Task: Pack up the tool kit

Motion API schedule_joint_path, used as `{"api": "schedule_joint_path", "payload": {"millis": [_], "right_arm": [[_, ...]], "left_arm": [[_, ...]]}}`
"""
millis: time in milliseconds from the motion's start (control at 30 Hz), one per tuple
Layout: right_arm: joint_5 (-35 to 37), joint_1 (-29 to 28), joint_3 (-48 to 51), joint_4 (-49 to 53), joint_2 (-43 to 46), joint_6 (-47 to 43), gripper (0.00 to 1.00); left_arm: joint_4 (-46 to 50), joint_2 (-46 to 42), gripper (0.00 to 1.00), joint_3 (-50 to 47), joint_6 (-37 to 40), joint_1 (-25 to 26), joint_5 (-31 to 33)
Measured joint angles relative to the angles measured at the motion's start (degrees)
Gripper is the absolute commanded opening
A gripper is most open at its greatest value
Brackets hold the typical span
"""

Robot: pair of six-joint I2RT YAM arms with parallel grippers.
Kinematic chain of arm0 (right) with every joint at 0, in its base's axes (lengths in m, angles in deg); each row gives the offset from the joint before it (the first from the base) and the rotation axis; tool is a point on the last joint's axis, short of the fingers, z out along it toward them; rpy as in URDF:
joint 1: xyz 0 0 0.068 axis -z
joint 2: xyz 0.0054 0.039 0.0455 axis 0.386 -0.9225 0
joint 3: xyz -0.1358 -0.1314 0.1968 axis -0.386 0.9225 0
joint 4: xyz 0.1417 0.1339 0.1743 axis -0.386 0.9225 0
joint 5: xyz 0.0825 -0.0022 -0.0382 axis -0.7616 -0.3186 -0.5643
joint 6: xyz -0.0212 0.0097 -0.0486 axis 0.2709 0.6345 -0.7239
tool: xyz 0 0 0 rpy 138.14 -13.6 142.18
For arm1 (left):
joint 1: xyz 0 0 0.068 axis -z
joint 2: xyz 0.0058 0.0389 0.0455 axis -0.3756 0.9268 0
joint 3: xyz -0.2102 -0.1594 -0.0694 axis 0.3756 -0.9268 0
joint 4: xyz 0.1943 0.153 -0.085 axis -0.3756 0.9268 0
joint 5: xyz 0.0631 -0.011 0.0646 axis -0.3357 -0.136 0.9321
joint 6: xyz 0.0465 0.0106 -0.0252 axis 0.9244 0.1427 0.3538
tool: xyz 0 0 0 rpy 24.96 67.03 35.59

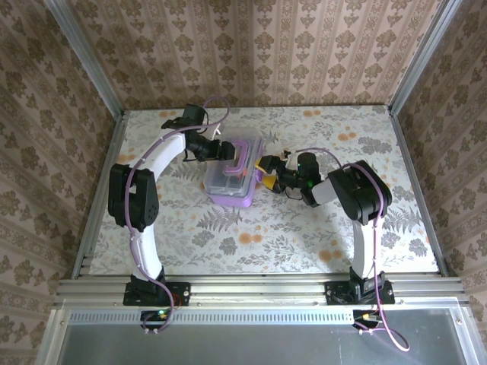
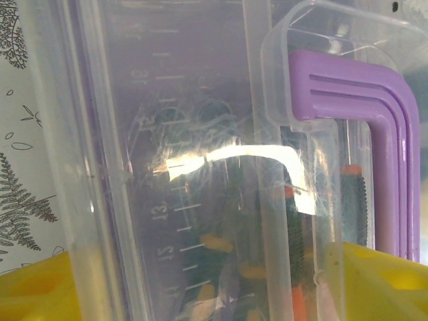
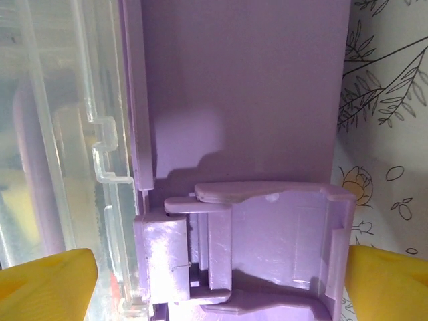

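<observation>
The purple box point(image 1: 230, 196) with its clear lid point(image 2: 180, 134) down lies at the table's middle, purple handle point(image 2: 394, 154) on top. Screwdrivers point(image 2: 352, 207) with orange-and-black handles show blurred through the lid. My left gripper point(image 1: 221, 150) is at the box's far-left end; in the left wrist view it point(image 2: 207, 294) is closed partway, its yellow fingertips point(image 2: 33, 287) gripping the lid. My right gripper point(image 1: 268, 169) is at the box's right side, open point(image 3: 221, 287), its yellow fingertips point(image 3: 47, 281) flanking the purple latch point(image 3: 267, 247) on the box wall point(image 3: 241, 87).
The floral tablecloth point(image 1: 319, 220) spreads all round the box. Patterned walls and metal posts point(image 1: 84, 61) close in the back and sides. A metal rail point(image 1: 251, 289) runs along the near edge by the arm bases.
</observation>
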Motion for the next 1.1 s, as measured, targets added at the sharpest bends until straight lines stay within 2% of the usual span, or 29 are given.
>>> {"api": "schedule_joint_path", "payload": {"millis": [433, 1100], "right_arm": [[-0.24, 0.70, 1.44, -1.75, 1.60, 2.10, 0.93], [-0.66, 1.77, 2.51, 4.94, 9.84, -1.97, 0.84]], "left_arm": [[0.07, -0.02, 0.68, 0.00, 0.00, 0.00, 0.00], [0.37, 0.02, 0.68, 0.28, 0.02, 0.02, 0.24]]}}
